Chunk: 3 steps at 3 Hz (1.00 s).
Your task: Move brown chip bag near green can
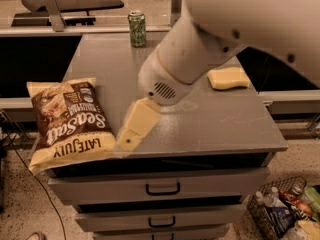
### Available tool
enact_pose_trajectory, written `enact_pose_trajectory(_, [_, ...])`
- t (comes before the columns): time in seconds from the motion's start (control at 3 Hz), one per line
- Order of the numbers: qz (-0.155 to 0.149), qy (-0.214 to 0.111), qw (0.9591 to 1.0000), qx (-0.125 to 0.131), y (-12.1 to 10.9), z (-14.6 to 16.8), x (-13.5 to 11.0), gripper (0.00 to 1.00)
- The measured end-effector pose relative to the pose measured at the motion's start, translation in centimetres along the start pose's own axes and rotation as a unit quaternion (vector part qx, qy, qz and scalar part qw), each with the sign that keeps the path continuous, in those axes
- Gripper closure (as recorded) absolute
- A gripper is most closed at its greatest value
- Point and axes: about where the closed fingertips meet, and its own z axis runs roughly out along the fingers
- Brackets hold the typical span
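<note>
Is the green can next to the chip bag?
No, the green can stands at the far edge; the brown chip bag lies front-left, gripper just beside it.

Single camera view looking down steeply from high in front of grey cabinet top [215, 119]; facing toward far edge, green can [136, 28] sitting at upper centre of frame; camera sitting near, white arm [235, 39] looming across upper right; gripper [129, 136] hanging left of centre, just right of brown chip bag [70, 121] at left; drawers [162, 189] filling bottom; basket [285, 214] showing at lower right; this one view covering whole scene.
</note>
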Motion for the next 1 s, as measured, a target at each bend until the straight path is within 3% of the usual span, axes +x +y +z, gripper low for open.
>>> enact_pose_trajectory(0.33, [0.022,-0.034,0.9991,-0.009,0.7,4.8,-3.2,0.0])
enact_pose_trajectory(1.0, [0.062,-0.071,0.9956,0.003,0.3,11.1,-7.4,0.0])
